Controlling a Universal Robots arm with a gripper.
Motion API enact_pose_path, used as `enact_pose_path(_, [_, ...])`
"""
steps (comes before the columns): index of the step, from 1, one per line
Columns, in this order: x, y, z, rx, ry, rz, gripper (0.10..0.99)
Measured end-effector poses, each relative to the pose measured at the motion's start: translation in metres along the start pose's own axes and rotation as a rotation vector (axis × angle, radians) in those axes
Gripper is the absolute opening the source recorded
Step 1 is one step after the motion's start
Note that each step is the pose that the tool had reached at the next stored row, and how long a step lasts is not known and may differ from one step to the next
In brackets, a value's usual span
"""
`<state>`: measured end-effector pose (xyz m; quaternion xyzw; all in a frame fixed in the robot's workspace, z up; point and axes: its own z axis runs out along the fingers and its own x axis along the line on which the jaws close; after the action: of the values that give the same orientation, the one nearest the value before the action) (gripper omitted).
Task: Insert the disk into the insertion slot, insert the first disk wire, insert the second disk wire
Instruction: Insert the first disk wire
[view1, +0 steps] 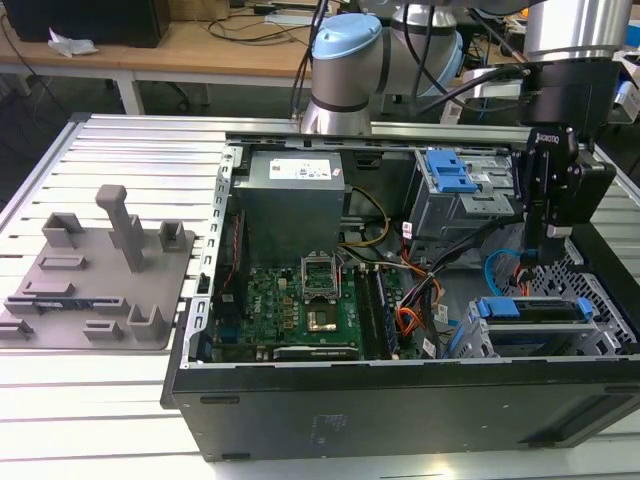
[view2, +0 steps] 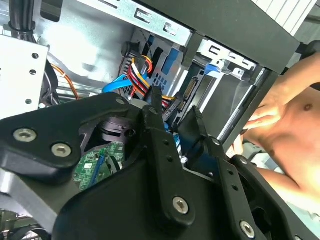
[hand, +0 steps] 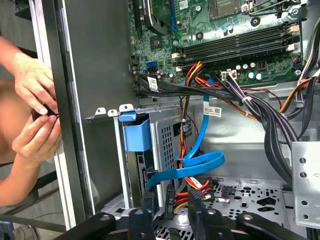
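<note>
Down at the exterior view's right, the gripper (view1: 545, 258) hangs over the front end of the open computer case (view1: 400, 400), which lies on a slatted table (view1: 120, 150). Its 2 fingers (hand: 142, 220) stand partly apart and clamp nothing that shows. In both wrist views the small black plug of the first disk wire (hand: 192, 184) sits in line with the gap between them, with daylight on either side of it.

The disk (view1: 530, 312), in its bright blue caddy, is seated in the insertion slot (view1: 470, 340) at the lower right of the exterior view. In the first wrist view the caddy's blue tab sticks out at the mouth of the perforated cage.

The second disk wire (hand: 200, 164) curls in a light-blue loop just beside the red and orange bundle, near the cage wall. Whether either plug is pushed home cannot be told.

A person's 2 hands (hand: 32, 115) are beyond the outer edge of the case, fingers pinched on a small dark thing. A grey fixture plate (view1: 100, 275) lies at the left of the exterior view, close beside the case.
</note>
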<state>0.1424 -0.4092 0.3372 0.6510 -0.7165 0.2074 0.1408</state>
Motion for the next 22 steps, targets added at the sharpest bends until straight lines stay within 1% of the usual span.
enact_pose_path(1, [-0.0006, 0.0001, -0.0001, 0.000, 0.0032, 0.000, 0.392])
enact_pose_path(2, [-0.0009, 0.0001, -0.0001, 0.000, 0.0042, 0.000, 0.322])
enact_pose_path(17, [-0.0037, 0.0005, 0.0014, 0.001, 0.0050, 0.000, 0.322])
enact_pose_path(18, [-0.0044, 0.0005, 0.0015, 0.001, 0.0054, 0.000, 0.302])
enact_pose_path(20, [-0.0055, 0.0007, 0.0016, 0.001, 0.0063, -0.001, 0.165])
enact_pose_path(22, [-0.0059, 0.0007, 0.0018, 0.001, 0.0074, -0.001, 0.165])
